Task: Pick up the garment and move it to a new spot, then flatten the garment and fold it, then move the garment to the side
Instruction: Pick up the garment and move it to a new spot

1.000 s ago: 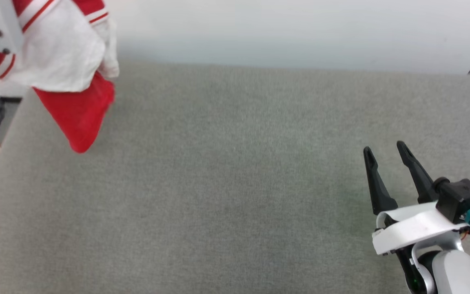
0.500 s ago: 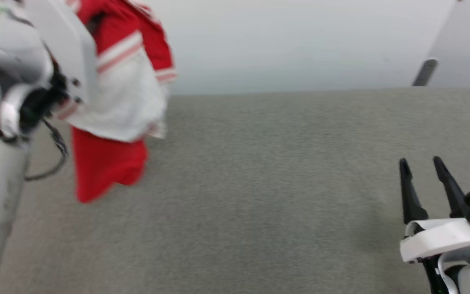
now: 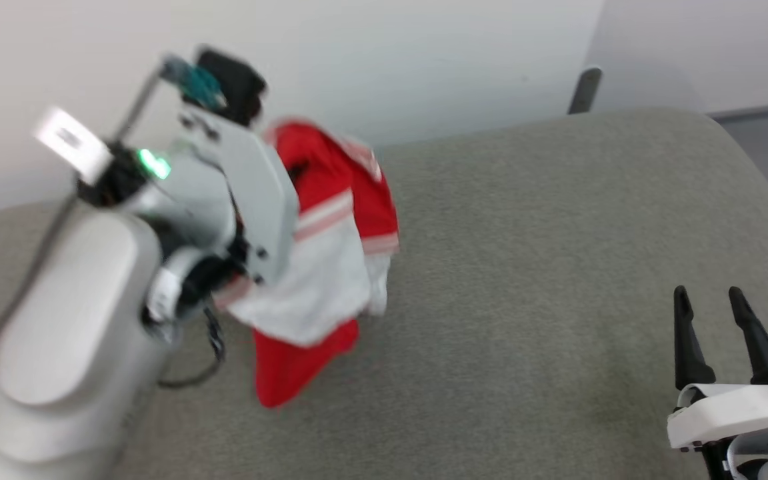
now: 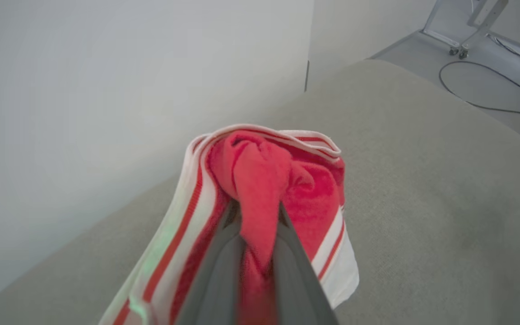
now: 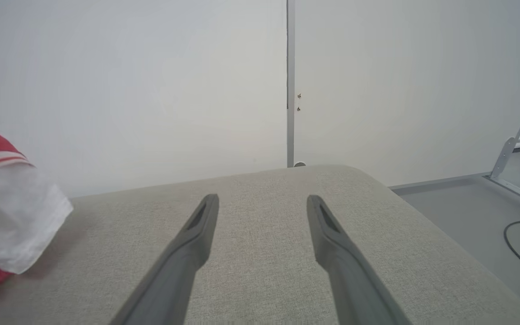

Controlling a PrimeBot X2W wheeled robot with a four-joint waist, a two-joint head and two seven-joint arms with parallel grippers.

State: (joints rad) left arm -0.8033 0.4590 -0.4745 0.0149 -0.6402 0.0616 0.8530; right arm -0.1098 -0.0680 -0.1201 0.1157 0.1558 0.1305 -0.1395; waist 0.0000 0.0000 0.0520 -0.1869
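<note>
1. Garment (image 3: 317,293) hangs over the left of a broad grey fabric tabletop (image 3: 557,267), pale wall (image 3: 424,67) behind.
2. Bunched red cloth, white sleeve, red-striped trim.
3. Left pincer (image 4: 256,212) clenches a red fold; right pincer (image 3: 707,297) gapes, released, over bare tabletop.

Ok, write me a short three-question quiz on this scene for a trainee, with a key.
1. True or false: the left tool is shut on the garment.
2. The right tool is: A) open and holding nothing; B) shut on the garment; C) gripping a sleeve.
3. Short answer: which two colours show on the garment?
Key: 1 true; 2 A; 3 red and white.
</note>
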